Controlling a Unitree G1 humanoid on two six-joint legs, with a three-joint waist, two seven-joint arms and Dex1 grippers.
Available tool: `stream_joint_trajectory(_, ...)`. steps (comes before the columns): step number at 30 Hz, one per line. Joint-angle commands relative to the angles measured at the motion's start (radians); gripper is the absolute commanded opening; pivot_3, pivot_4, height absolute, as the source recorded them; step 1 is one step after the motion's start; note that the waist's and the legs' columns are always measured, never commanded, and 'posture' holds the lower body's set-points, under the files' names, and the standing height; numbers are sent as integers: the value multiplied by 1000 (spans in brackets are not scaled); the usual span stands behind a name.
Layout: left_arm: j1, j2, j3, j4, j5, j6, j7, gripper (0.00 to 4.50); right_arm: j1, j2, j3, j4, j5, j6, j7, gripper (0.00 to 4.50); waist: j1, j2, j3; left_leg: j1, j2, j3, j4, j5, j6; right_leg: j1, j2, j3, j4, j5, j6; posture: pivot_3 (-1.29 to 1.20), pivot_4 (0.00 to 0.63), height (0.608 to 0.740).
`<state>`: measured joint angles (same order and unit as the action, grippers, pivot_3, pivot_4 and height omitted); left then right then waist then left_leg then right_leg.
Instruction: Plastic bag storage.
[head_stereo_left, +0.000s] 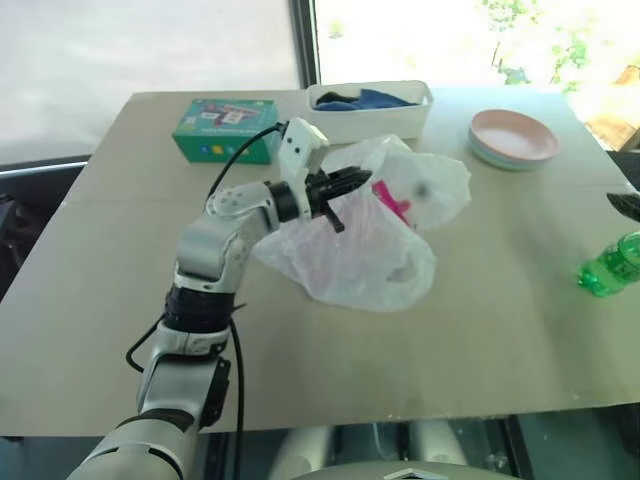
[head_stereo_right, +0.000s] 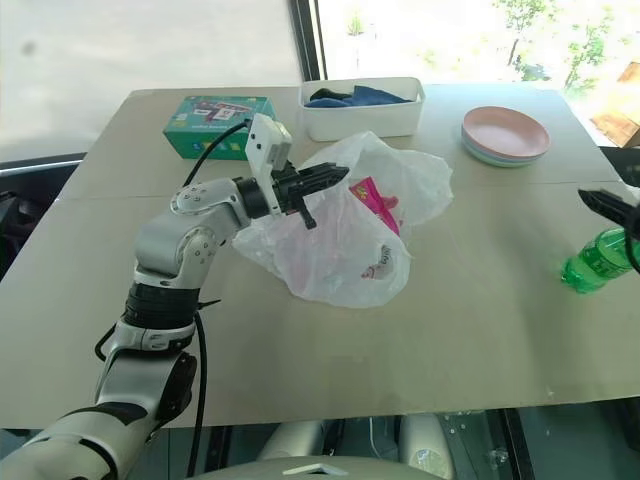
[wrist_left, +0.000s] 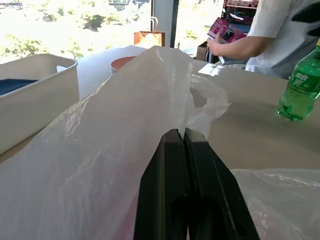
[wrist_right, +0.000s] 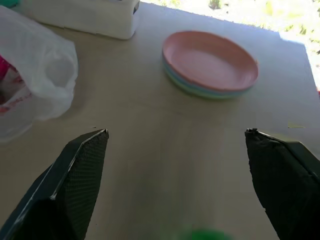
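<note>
**Left gripper pinching the bag at mid-table**

The thin, crinkly translucent white plastic bag (head_stereo_right: 340, 235) lies mid-table on the beige tabletop (head_stereo_right: 450, 340). The left gripper (head_stereo_right: 318, 190) has its jaws pressed together on the bag's edge. The right gripper (wrist_right: 175, 150) hovers with jaws spread wide near the right table edge, above a green plastic bottle (head_stereo_right: 597, 258).

Bare tabletop stretches toward the near edge. Behind the bag sit a white rectangular bin (head_stereo_right: 362, 108), stacked pink plates (head_stereo_right: 505, 135) and a teal box (head_stereo_right: 215, 122).
</note>
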<state>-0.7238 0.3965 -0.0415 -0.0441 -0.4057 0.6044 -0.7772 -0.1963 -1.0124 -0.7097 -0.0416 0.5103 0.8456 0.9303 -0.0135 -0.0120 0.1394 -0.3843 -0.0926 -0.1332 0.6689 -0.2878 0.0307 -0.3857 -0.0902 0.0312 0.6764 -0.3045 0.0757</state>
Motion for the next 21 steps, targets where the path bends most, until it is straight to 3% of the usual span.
stream_joint_trajectory(1, 0, 6, 15, -40, -15, -4, 2, 0, 55, -9, -60, 40, -31, -29, -42, 4420, 0, 0, 0, 0, 0, 0, 0, 0, 0, 0, 0, 0, 0, 0, 0, 0, 150, 740)
stream_joint_trajectory(12, -2, 7, 17, -39, -14, -2, 7, 0, 48, 163, -54, 91, 62, 29, -184, 4420, 2, 0, 0, 1, 0, 1, 0, 0, 0, 0, 0, 2, 0, 0, 0, 0, 150, 740)
stream_joint_trajectory(17, -3, 15, 20, -41, -14, 2, 10, 0, 53, 178, -33, 102, 52, -10, -206, 3145, 2, 0, 0, 1, 0, 1, 0, 0, 0, 0, 1, 2, 1, 0, 0, 0, 150, 740)
stream_joint_trajectory(21, 2, 17, 20, -45, -15, 3, 13, 0, 69, 173, -11, 103, 39, -36, -208, 3143, 1, 0, 0, 2, 0, 1, 0, 0, 0, 0, 1, 3, 1, 0, 0, 0, 150, 740)
